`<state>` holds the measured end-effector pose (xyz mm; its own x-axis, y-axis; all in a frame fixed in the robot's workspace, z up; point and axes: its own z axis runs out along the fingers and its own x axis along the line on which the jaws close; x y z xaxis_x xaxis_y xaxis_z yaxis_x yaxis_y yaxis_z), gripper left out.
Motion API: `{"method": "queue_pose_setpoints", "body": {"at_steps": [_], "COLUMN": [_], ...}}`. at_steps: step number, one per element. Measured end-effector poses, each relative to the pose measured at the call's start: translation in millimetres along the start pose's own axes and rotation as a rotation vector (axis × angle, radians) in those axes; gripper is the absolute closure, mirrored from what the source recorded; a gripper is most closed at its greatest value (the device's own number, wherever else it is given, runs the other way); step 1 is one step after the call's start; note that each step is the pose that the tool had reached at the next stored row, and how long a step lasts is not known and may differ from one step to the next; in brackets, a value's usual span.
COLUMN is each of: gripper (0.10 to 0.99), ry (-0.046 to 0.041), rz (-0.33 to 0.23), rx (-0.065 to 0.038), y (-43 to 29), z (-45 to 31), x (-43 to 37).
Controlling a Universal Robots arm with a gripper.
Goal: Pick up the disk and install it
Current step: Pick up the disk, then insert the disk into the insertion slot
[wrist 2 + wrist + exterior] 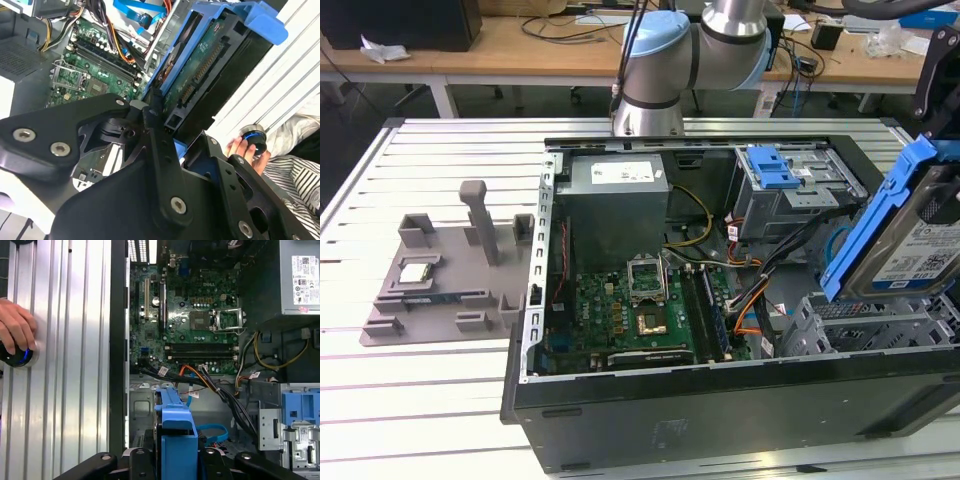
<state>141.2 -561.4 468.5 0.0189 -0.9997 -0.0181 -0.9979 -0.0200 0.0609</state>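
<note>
Exterior view: the arm [670, 55] rises from its base at the upper middle of the frame and reaches toward the exterior view's right. There the disk [908, 240] hangs tilted on edge, label toward us, just above the grey drive cage [880, 325] of the open computer case [720, 400]. Open room lies between the cage and the motherboard [630, 310], crossed by loose cables [760, 300]. The case stands on a slatted metal table [420, 400], with a grey fixture tray [430, 290] at the exterior view's left and wooden benches [520, 45] along the top. In the second wrist view we see the gripper [177, 137], its black fingers [152, 112] pinching the disk by its blue frame [250, 20], circuit side showing. A person's hand [244, 148] rests on a round blue-ringed knob [254, 136] on the table. In the first wrist view the frame sits clamped between the fingers over the cage, and the hand lies on the table, well apart from the case.
</note>
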Motion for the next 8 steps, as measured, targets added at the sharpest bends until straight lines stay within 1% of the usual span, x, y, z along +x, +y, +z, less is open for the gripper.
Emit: {"method": "queue_pose_setpoints", "body": {"at_steps": [1, 2, 3, 4, 7, 8], "gripper": [0.718, 0.718, 0.718, 0.718, 0.718, 0.718], "ry": [-0.0105, -0.0281, -0.0379, -0.0393, -0.0383, -0.0378], "rz": [-0.001, -0.002, -0.002, -0.003, -0.003, -0.003], "rx": [0.000, 0.001, 0.001, 0.001, 0.001, 0.001], "y": [-0.3, -0.7, -1.0, -1.4, -2.6, -2.9], "z": [0.0, 0.0, 0.4, 0.9, 1.4, 6.6], "x": [0.0, 0.0, 0.8, 2.1, 2.2, 2.3]}}
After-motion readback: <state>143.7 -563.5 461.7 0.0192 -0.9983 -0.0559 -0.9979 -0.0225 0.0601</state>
